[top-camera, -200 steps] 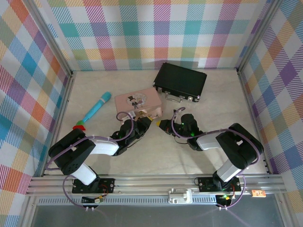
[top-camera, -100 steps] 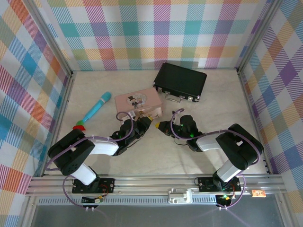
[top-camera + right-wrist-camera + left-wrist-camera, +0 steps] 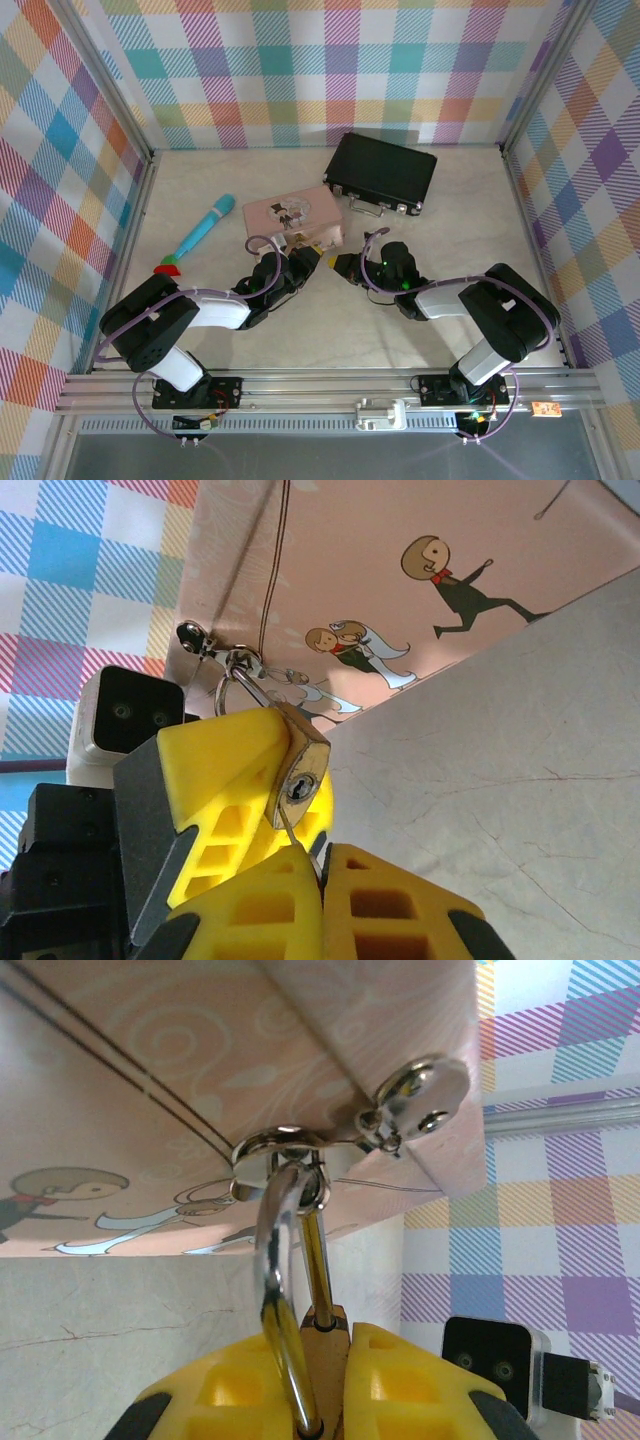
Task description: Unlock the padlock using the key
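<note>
Pink tin [image 3: 288, 210], centre of the top view; its hasp [image 3: 300, 1148] carries the shackle.

Left gripper [image 3: 325, 1345]: fingers narrow, clamped on the padlock [image 3: 300, 765] body, centre of the right wrist view, keyhole facing the lower edge.

Right gripper [image 3: 322, 858]: pinched tight on the key [image 3: 292, 828], blade tip at the keyhole; depth unclear.

Judgement: line the blade with the keyway, seat fully, then twist gently; left arm braces.
</note>
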